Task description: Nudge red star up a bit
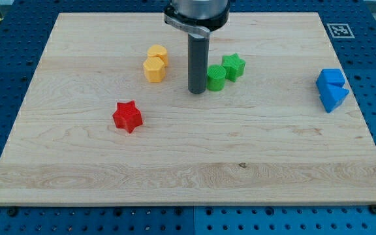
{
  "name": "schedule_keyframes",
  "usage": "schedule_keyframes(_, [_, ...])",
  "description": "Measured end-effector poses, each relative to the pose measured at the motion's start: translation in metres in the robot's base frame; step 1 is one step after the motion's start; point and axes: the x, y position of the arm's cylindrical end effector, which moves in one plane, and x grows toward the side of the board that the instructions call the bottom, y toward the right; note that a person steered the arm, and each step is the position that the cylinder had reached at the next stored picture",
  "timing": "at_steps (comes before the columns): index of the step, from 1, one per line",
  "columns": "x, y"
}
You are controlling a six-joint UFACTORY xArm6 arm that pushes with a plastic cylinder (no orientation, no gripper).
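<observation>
The red star (127,116) lies on the wooden board (175,176), left of centre. My tip (197,91) stands on the board well to the right of the star and a little higher in the view. The tip is right next to the left side of a green cylinder (216,77). It does not touch the red star.
A green star (234,66) sits just right of the green cylinder. Two yellow blocks (155,63) sit together above the red star. Two blue blocks (331,89) sit near the board's right edge. A marker tag (339,29) is at the top right corner.
</observation>
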Motion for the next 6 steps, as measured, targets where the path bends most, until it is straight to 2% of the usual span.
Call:
schedule_keyframes(2, [0.002,0.0])
schedule_keyframes(6, [0.094,-0.003])
